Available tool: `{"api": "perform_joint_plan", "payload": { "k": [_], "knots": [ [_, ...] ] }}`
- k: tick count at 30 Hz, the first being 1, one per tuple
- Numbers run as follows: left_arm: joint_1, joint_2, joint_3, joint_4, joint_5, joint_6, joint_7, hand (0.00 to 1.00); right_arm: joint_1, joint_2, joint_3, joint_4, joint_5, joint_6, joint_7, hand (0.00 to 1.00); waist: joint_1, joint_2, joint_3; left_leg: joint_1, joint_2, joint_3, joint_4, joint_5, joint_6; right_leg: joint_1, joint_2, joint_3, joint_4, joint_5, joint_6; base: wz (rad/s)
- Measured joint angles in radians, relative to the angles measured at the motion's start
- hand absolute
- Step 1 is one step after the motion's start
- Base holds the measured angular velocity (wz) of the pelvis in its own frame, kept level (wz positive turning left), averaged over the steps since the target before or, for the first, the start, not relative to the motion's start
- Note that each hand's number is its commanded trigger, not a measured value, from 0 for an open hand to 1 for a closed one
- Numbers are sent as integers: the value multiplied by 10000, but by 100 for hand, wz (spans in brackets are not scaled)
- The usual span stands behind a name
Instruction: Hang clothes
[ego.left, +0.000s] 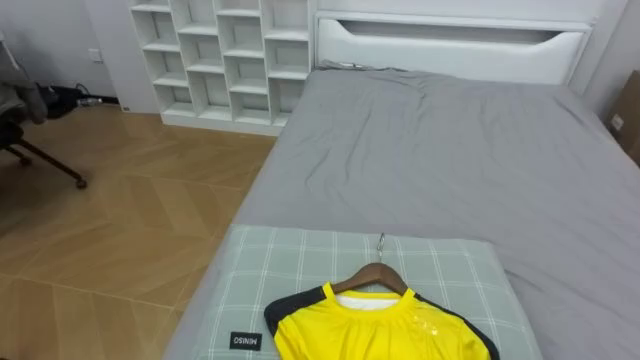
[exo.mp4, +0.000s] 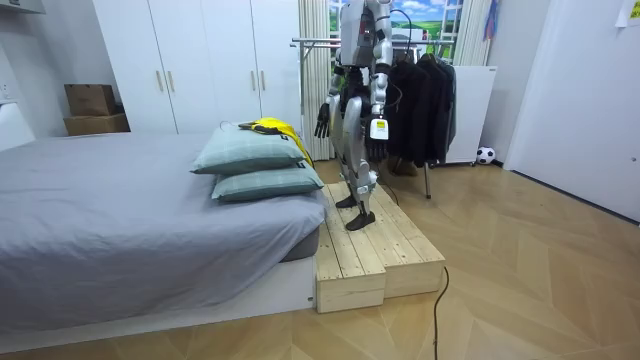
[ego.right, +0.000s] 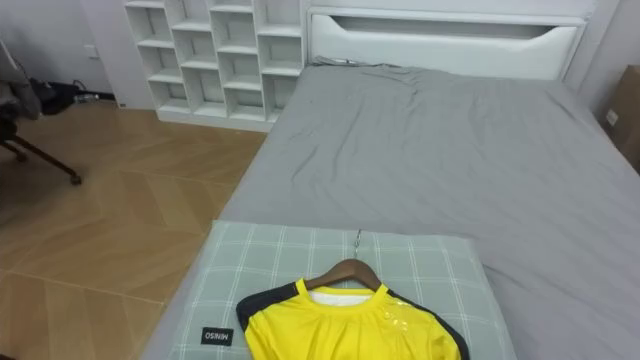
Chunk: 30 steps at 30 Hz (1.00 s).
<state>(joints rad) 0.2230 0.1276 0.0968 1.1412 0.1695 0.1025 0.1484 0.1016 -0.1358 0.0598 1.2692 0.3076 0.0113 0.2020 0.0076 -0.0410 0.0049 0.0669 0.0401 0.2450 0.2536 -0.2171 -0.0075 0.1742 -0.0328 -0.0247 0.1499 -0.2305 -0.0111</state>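
Since the yellow shirt (ego.left: 370, 335), on its hanger (ego.left: 372, 272), is laid on the checked pillow (ego.left: 300, 265) at the bed's (ego.left: 450, 150) end, pickup is judged pending: the right robot hand (exo.mp4: 322, 120) is hung open, the left robot hand (exo.mp4: 374, 140) is hung open too, and the hanger must be reached for.

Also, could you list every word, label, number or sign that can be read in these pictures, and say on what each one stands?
Small black rectangular label on the pale green checked pillow: white letters, upside down from here, reading MINISO.
Yellow shirt with dark sleeves: faint pale chest marks, not legible.
I find no other text or number.
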Motion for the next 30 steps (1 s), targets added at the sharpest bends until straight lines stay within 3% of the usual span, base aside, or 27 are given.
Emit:
{"api": "perform_joint_plan", "payload": {
  "k": [16,30],
  "knots": [
    [-11,-6,-19,-1,2,21,186,0,20,-18,450,244,1527,135,406,0,2,-17,10,-9,4,10,-6,-2,-4,-3,12,18,-13,0,1,0],
    [6,-28,-45,0,-44,147,366,0,144,-28,664,99,1667,246,279,0,6,-38,2,-3,4,20,-4,-2,-3,-4,20,64,-9,0,1,0]
  ]
}}
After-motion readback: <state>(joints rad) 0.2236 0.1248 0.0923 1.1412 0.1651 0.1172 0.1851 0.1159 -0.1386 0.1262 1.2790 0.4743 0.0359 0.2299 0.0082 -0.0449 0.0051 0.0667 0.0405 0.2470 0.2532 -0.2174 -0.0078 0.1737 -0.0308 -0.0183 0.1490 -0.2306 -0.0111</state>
